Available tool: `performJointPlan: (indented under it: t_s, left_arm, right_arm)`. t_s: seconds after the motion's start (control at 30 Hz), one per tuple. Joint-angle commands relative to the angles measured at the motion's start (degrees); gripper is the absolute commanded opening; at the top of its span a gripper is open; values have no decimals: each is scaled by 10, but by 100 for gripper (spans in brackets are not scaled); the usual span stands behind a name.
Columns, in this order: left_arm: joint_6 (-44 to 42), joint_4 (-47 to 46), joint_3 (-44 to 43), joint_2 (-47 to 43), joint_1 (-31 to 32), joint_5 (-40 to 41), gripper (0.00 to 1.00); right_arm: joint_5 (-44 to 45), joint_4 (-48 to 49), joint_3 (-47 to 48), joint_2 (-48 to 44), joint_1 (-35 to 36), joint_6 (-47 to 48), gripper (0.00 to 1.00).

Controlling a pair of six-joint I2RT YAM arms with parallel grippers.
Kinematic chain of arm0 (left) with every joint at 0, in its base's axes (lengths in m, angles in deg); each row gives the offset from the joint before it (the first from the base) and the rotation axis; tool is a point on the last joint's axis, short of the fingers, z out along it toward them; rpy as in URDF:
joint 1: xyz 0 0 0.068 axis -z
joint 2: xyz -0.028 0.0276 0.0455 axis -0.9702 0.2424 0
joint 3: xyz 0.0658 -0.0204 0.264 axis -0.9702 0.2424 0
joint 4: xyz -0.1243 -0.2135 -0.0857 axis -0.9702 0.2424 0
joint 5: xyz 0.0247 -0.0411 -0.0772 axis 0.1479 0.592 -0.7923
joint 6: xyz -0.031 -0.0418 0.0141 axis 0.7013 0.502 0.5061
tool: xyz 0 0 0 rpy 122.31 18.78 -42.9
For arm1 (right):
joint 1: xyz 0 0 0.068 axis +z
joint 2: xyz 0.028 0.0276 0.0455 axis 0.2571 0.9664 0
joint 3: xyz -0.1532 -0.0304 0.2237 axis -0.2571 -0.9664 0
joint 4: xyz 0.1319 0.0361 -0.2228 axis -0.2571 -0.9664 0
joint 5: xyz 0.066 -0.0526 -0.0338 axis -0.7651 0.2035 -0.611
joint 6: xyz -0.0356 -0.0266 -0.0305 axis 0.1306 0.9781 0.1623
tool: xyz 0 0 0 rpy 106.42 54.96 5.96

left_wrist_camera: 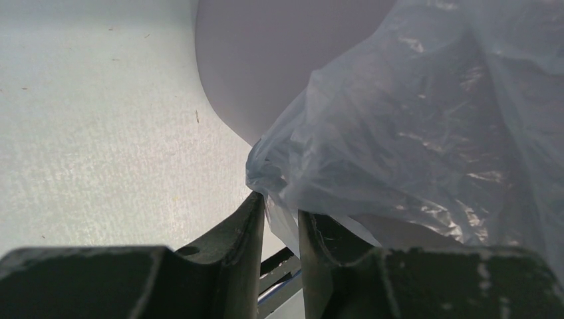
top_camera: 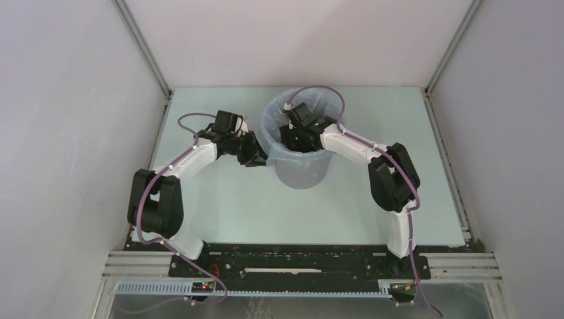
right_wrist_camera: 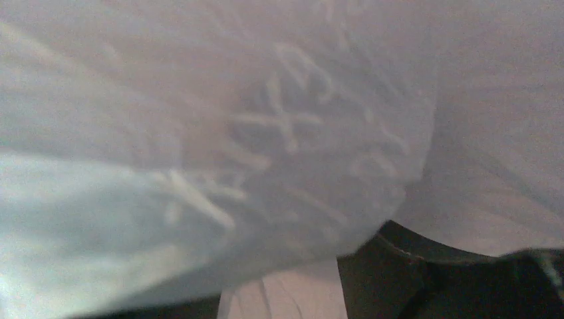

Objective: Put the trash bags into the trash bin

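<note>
The grey trash bin (top_camera: 302,174) stands at the middle of the table. The pale blue translucent trash bag (top_camera: 271,145) lies in its mouth and hangs over the rim. My left gripper (top_camera: 261,158) is just left of the bin and shut on a bunched edge of the bag (left_wrist_camera: 399,119), outside the bin's wall (left_wrist_camera: 266,60). In the left wrist view, film shows between the left gripper's (left_wrist_camera: 281,212) near-closed jaws. My right gripper (top_camera: 297,119) reaches down inside the bin. In its wrist view the right gripper (right_wrist_camera: 279,286) is open, and blurred lettered bag film (right_wrist_camera: 233,133) lies over its left side.
The pale green table (top_camera: 219,212) is walled by white panels at the back and both sides. The arm bases and a black rail (top_camera: 299,262) run along the near edge. The bin stands between the two forearms.
</note>
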Motion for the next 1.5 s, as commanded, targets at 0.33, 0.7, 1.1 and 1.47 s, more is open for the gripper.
performJointPlan:
  t_s: [0.33,0.7,1.1,1.47]
  left_arm:
    - [-12,-9,-6,2,1,-5,30]
    - [-16,-6,-7,13,0,-9,30]
    - [-16,0,-17,17,0,-11,30]
    - [-21,6,-13,11,0,-6,31]
  right_arm:
    - [-13,-74,77,-56,-10,27,75]
    - [-26,-116,72,-81,-54,20,59]
    - [-61,-27,172,23,3,-34,56]
    - [-28,-88,203,12,2,10,63]
